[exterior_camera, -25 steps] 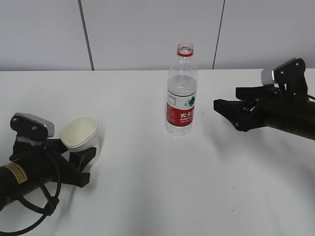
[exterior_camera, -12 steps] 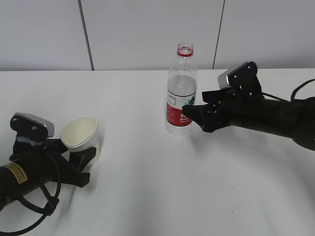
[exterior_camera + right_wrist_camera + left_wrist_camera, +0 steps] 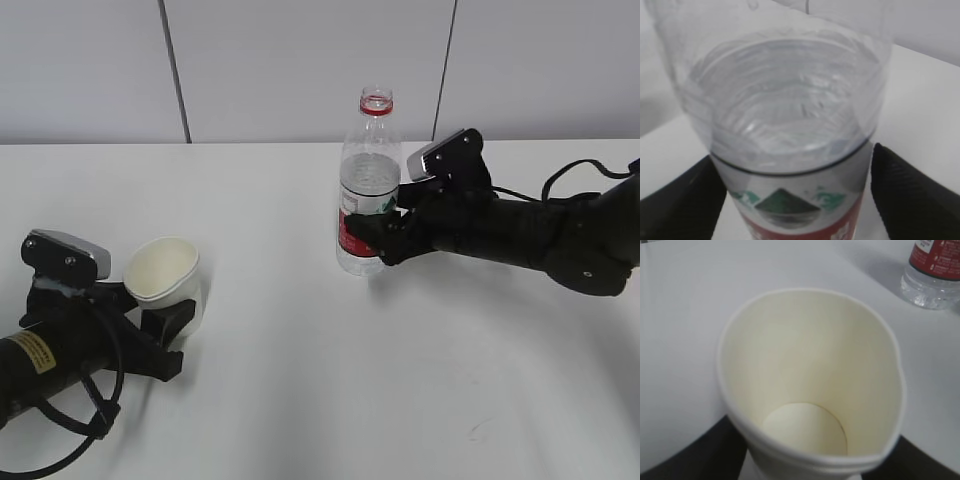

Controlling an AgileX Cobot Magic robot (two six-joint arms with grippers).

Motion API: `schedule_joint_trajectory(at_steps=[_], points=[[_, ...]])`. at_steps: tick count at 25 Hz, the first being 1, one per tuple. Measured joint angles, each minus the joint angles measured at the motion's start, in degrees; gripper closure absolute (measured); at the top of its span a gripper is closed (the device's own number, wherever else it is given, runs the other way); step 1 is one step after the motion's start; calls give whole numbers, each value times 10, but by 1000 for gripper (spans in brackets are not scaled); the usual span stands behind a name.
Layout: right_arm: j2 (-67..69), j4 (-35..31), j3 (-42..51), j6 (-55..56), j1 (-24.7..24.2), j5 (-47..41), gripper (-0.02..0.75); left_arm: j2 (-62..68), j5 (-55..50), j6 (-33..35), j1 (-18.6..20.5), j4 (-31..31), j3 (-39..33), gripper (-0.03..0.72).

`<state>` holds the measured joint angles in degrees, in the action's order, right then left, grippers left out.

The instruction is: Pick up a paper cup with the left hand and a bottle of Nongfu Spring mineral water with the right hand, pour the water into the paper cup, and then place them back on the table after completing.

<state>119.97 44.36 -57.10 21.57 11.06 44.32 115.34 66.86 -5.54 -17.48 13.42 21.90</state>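
The paper cup (image 3: 165, 272) is white and empty, tilted, with its rim squeezed oval in the left wrist view (image 3: 810, 375). My left hand's gripper (image 3: 170, 312) is shut on its lower wall, low over the table (image 3: 300, 390) at the left. The uncapped Nongfu Spring bottle (image 3: 369, 200) stands upright at the middle, red label, with clear water (image 3: 785, 100) up to its shoulder. My right hand's gripper (image 3: 366, 236) is open, one finger on each side of the label. In the right wrist view its fingers (image 3: 910, 195) flank the bottle (image 3: 790, 165), a thin gap on the right.
A white panelled wall (image 3: 300, 70) runs behind the table's far edge. The bottle's base (image 3: 932, 282) shows at the top right of the left wrist view, well apart from the cup.
My right arm has reached left across the table, and its open gripper has come round the bottle's label. The left arm and cup have not moved.
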Motion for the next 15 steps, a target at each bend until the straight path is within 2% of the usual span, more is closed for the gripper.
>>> schedule_joint_trajectory(at_steps=[5,11,15], points=[[10,1,-16,0,3,0,83,0,0,0,0,0,0,282],[13,1,-16,0,3,21,209,0,0,-23,0,5,0,282],[13,1,-16,0,3,22,246,0,0,-25,0,10,0,282]])
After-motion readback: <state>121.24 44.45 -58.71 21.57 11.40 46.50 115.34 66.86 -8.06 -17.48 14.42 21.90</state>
